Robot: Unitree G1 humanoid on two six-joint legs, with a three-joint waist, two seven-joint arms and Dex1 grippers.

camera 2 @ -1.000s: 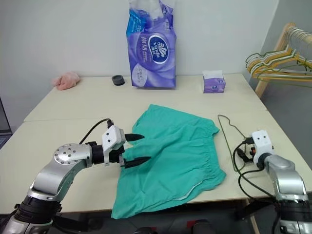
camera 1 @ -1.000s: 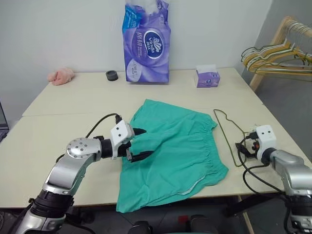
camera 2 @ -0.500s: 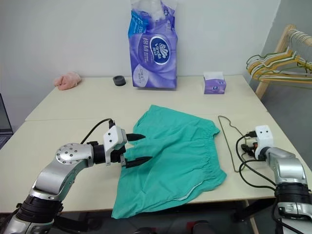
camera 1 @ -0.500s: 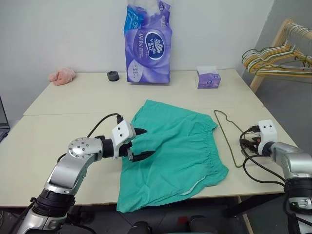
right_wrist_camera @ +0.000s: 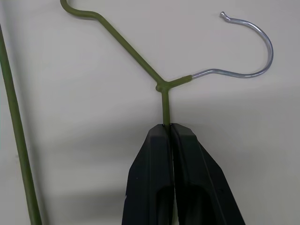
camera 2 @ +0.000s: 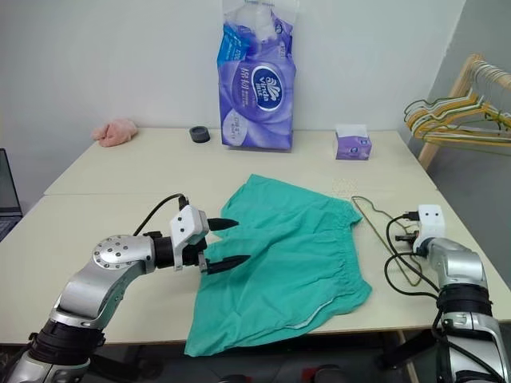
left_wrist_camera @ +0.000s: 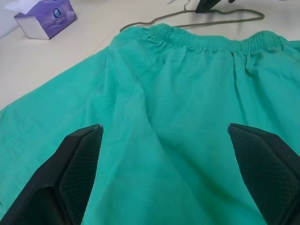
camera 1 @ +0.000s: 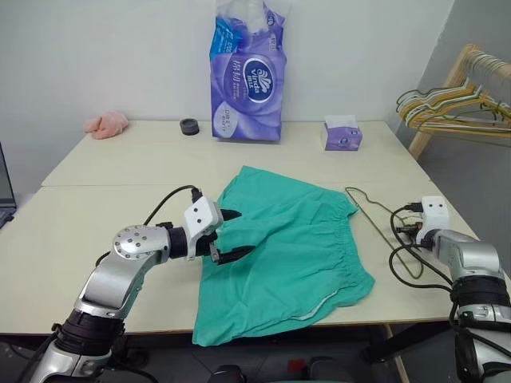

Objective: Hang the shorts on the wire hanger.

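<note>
**Right gripper clamped on the hanger wire, left gripper spread over the shorts**

The right gripper (right_wrist_camera: pixel 167 127) has its two black fingers pressed together on the wire hanger (right_wrist_camera: pixel 140 61), pinching the olive wire just below the junction where the bare silver hook begins. The hanger lies flat on the table (camera 1: pixel 96 207) beside the shorts' waistband, its long side running away from the robot along that edge, its hook end at the gripper. The right forearm reaches forward and slopes down to the tabletop near the right edge.

The left gripper (camera 1: pixel 231 236) has its fingers (left_wrist_camera: pixel 79 159) wide apart, hovering well above the shorts (camera 1: pixel 295 247) and pointing across them toward the waistband. The teal shorts lie spread mid-table, gathered waistband toward the hanger, legs toward the left arm and the near edge.

At the back stands a purple tissue pack (camera 1: pixel 247 76) with a round logo whose lettering is too small to read, and a small purple tissue box (camera 1: pixel 342 136).
</note>
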